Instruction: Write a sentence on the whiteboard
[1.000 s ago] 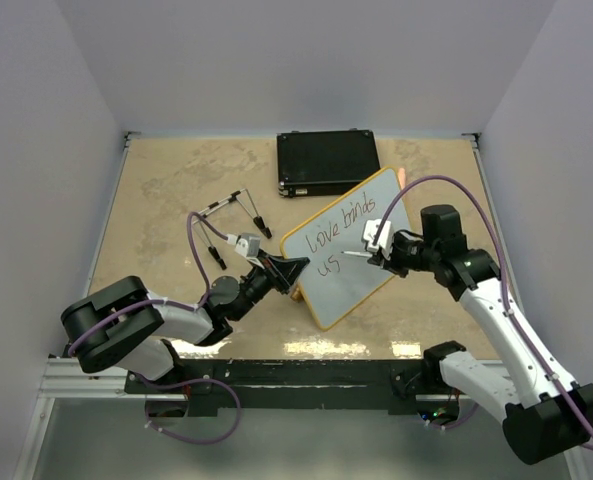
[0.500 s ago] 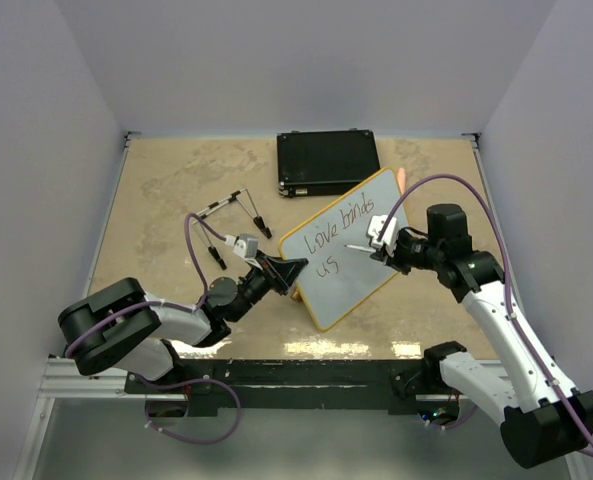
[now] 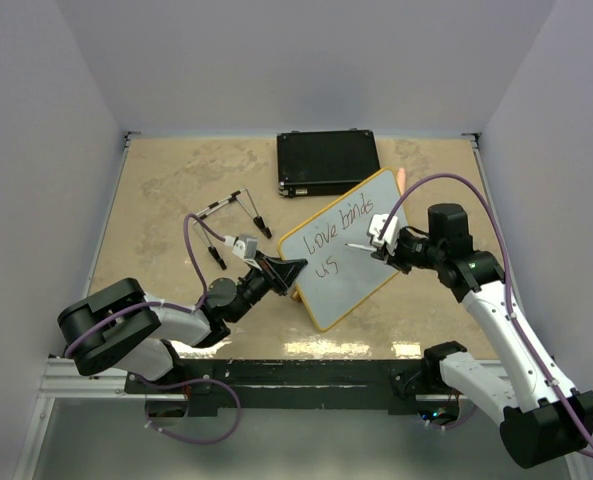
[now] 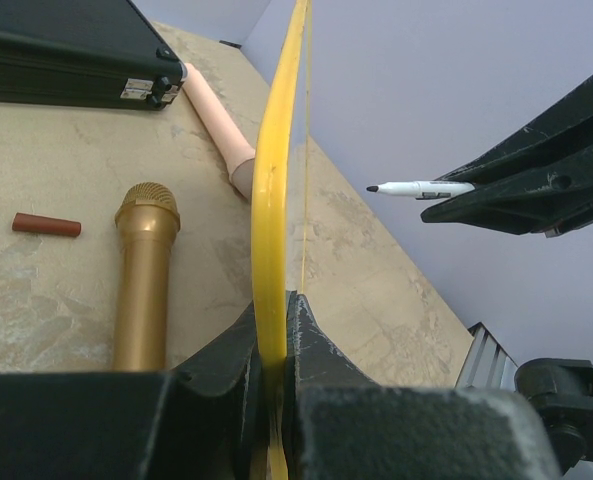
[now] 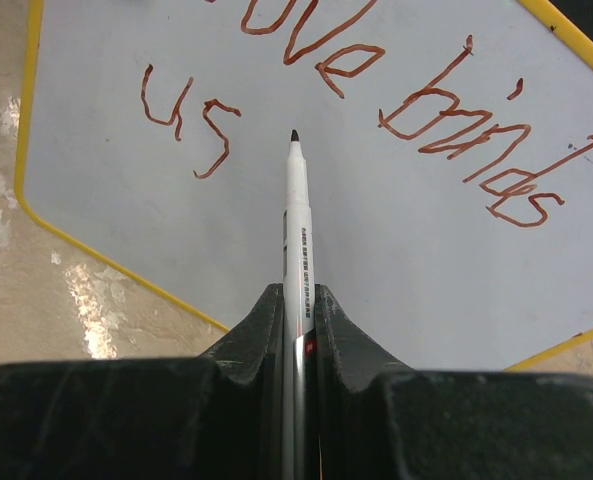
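Seen from above, the tan table (image 3: 166, 190) has open room along its left side, with only a wire frame (image 3: 228, 222) carrying black clips lying there. Just right of it, the left gripper (image 3: 286, 270) is clamped tight on the near-left edge of the whiteboard (image 3: 351, 275), which sits right of centre with its yellow frame turned at a slant. Its far corner comes close to a black case (image 3: 328, 162) by the far wall. The sentence (image 3: 328, 242) reads "love binds us", in 2 slanted lines. On the right, the right gripper (image 3: 378, 242) is closed around a white marker (image 3: 357, 246).

The left wrist view shows the board edge-on, rising from the jaws, and the marker tip standing clear of its face. It also shows 3 things the top view mostly hides: a gold microphone (image 4: 144, 270), a small red cap (image 4: 46, 225) and a pink tube (image 4: 216, 115). The right wrist view shows red-brown ink, with the tip pointing just right of "us".
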Motion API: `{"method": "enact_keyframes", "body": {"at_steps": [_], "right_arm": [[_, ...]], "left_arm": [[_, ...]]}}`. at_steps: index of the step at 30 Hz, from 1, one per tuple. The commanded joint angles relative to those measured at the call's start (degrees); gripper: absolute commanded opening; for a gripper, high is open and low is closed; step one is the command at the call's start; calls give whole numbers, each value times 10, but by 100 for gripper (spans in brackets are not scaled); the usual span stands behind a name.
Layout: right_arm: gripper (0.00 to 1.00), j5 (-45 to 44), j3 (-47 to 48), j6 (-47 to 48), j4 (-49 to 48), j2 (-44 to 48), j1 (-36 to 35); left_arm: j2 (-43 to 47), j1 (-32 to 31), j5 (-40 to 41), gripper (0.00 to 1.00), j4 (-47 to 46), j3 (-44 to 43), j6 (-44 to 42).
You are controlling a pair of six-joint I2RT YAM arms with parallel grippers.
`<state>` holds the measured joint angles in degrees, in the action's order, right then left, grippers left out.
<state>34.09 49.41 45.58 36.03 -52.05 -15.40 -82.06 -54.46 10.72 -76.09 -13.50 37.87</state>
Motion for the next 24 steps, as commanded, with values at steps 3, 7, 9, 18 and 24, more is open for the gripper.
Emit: {"method": "enact_keyframes", "body": {"at_steps": [3,7,9,18,24], "right_arm": [[0,9,-1,-5,-17,1,3],[0,5,-1,-5,-17,0,3],[0,1,0,-6,-16,0,3],[0,-40,17,21,19,-15,22],[0,-40,15,10,6,-42,41]], "left_arm": [[3,-2,-8,0,2,13,-43],[4,-2,-9,0,-1,15,-41],[4,-2,-10,0,-1,14,-40],[-2,-2,-11,0,-4,13,-40],[-6,-2,-20,0,-2,8,-41]]}}
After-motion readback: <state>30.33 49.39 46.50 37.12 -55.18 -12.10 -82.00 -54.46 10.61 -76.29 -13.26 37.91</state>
